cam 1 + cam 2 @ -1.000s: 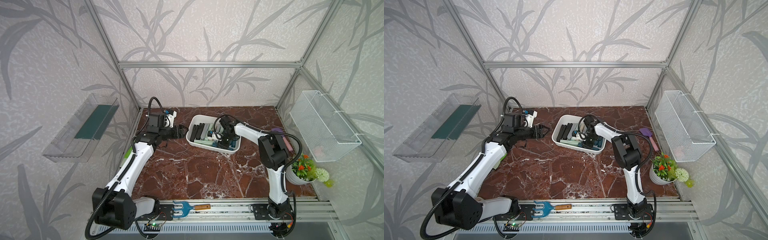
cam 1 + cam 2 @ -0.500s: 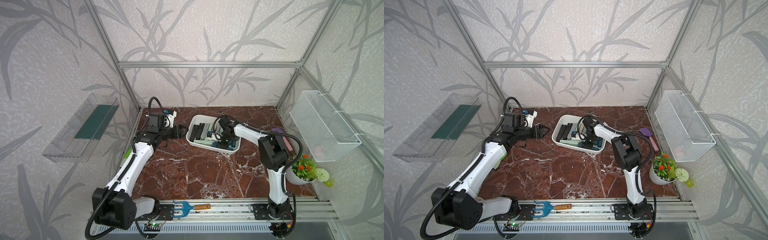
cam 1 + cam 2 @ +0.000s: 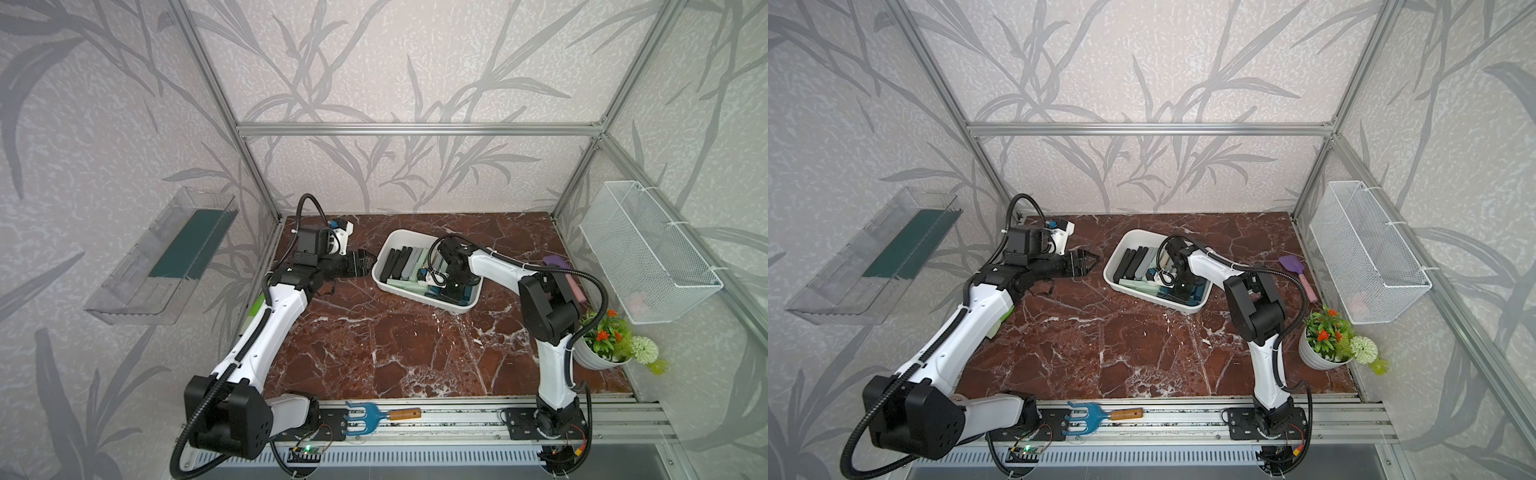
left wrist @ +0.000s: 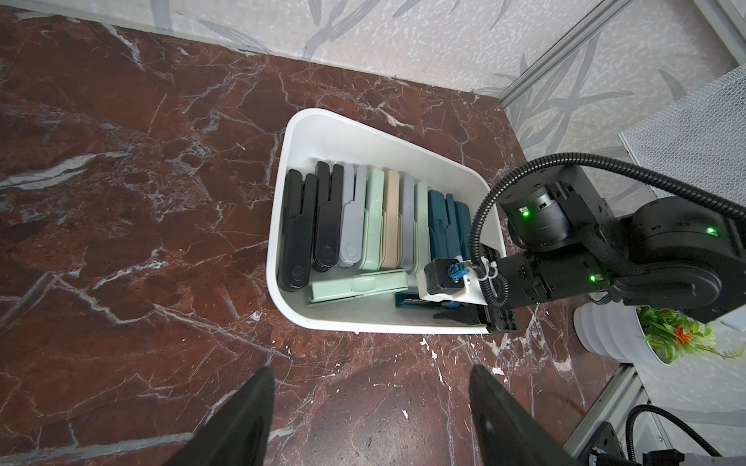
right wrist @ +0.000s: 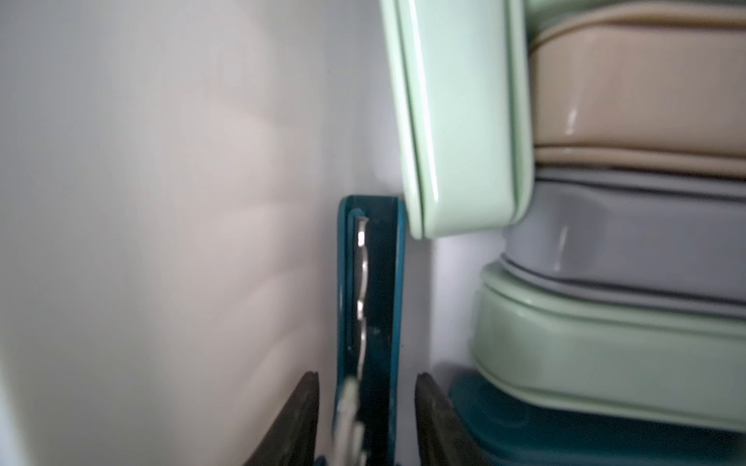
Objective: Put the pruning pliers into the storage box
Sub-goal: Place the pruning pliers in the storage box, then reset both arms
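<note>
The white storage box stands at the back middle of the marble table. Several pruning pliers stand side by side in it, and a mint one lies across their ends. My right gripper reaches down into the box's near end. It is open, with a dark teal pliers between its fingers and a gap on each side. My left gripper hangs open and empty just left of the box.
A blue hand rake lies on the front rail. A purple spatula and a potted plant are at the right. A wire basket hangs on the right wall and a clear bin on the left wall.
My right gripper's jaws have spread apart inside the box, off the dark teal pliers. The left arm has not moved.
</note>
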{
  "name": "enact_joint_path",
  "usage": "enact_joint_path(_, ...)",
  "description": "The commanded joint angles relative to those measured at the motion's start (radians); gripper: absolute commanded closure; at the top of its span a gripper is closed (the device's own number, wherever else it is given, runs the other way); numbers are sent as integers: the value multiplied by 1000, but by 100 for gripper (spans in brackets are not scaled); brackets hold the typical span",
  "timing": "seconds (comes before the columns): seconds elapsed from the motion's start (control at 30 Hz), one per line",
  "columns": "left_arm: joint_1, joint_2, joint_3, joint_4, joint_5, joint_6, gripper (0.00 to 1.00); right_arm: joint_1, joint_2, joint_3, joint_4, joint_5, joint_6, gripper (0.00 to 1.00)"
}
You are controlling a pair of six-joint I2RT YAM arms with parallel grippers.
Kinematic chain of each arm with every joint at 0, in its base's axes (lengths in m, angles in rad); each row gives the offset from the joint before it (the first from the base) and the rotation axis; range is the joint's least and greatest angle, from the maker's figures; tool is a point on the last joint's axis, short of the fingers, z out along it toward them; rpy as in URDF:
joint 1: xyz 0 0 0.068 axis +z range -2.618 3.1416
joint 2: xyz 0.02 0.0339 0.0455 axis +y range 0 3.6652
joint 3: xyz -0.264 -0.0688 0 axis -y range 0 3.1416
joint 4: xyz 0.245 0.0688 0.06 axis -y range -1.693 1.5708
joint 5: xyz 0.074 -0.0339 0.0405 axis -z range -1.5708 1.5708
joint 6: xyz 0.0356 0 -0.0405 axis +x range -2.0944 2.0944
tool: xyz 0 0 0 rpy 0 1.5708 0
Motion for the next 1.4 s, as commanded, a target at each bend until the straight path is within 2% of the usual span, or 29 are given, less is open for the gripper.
enact_joint_path(0.0,4,1,13,-4,6,13,24,9,-83,-1,-45,-18,18,59)
enact_joint_path(0.33,5,-2,16,5,-1,11,25,-1,-216,-16,12,-57,59,60)
enact_joint_path(0.43,5,-5,6,18,-44,2,25,-14,-242,-32,46,-66,98,62)
enact_joint_path(0.53,10,-18,-14,44,-184,-24,25,-56,-286,-70,130,-97,186,65)
enact_joint_path(0.67,27,-66,-98,129,-528,-85,24,-122,-423,-230,410,-93,375,64)
enact_joint_path(0.8,41,-84,-216,260,-751,-138,24,-196,-561,-445,769,30,603,57)
enact_joint_path(0.87,42,-82,-279,329,-839,-143,24,-251,-621,-533,896,55,702,54)
enact_joint_path(0.93,46,-70,-339,391,-948,-140,24,-309,-678,-625,1020,95,790,44)
enact_joint_path(1.0,49,-54,-391,458,-1052,-126,23,-361,-729,-705,1109,166,861,26)
enact_joint_path(1.07,53,-37,-432,527,-1109,-98,22,-383,-761,-756,1131,242,856,14)
enact_joint_path(1.2,58,-2,-493,662,-1147,-14,22,-391,-779,-830,1125,441,819,13)
enact_joint_path(1.27,60,35,-509,692,-1185,-7,23,-403,-774,-888,1185,500,824,13)
enact_joint_path(1.37,59,111,-506,678,-1197,-10,25,-439,-742,-953,1245,473,837,14)
